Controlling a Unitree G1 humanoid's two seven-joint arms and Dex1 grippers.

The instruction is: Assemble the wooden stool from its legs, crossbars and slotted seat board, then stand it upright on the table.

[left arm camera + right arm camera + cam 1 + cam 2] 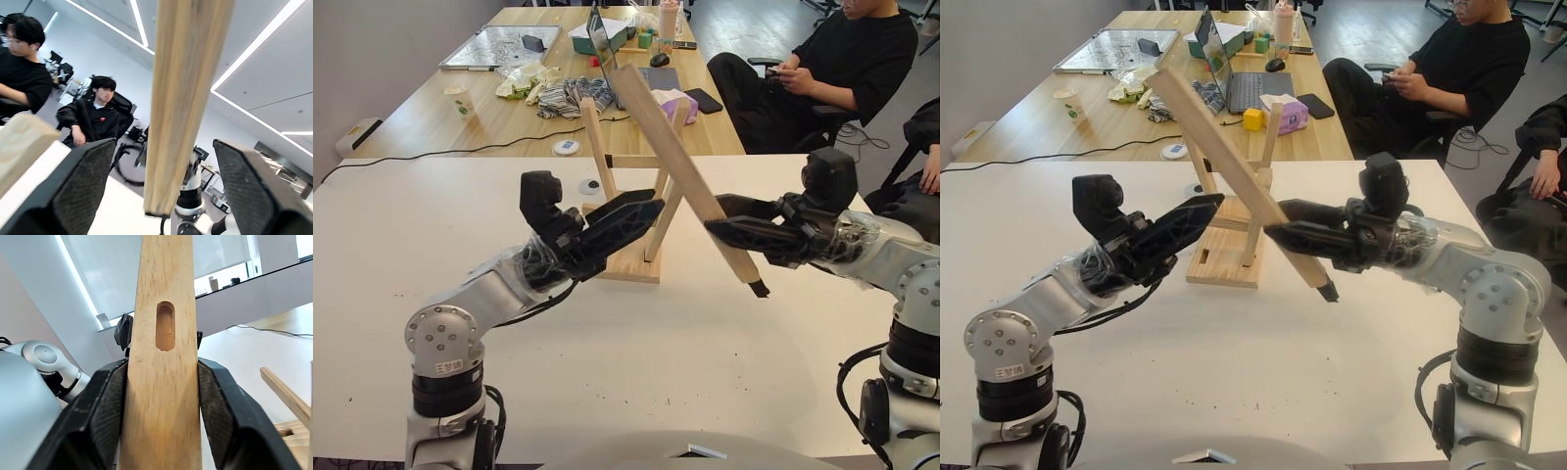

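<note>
The slotted seat board (631, 266) lies flat on the white table (431, 235). Two legs (597, 137) joined by a crossbar (631, 162) stand up from it. My right gripper (715, 227) is shut on a long slotted leg (680, 162) near its lower, black-capped end; the leg leans up and away across the standing frame. The right wrist view has both pads (110, 406) pressed against this leg (164, 382). My left gripper (641, 215) is open beside the board. In its wrist view the held leg (183, 98) passes between its spread fingers (83, 191) with gaps on both sides.
A small white disc (590, 186) and a black cable (440, 157) lie at the white table's far edge. Behind stands a wooden table (411, 122) with a laptop, cloth and clutter. A person sits at the back right. The table's near half is open.
</note>
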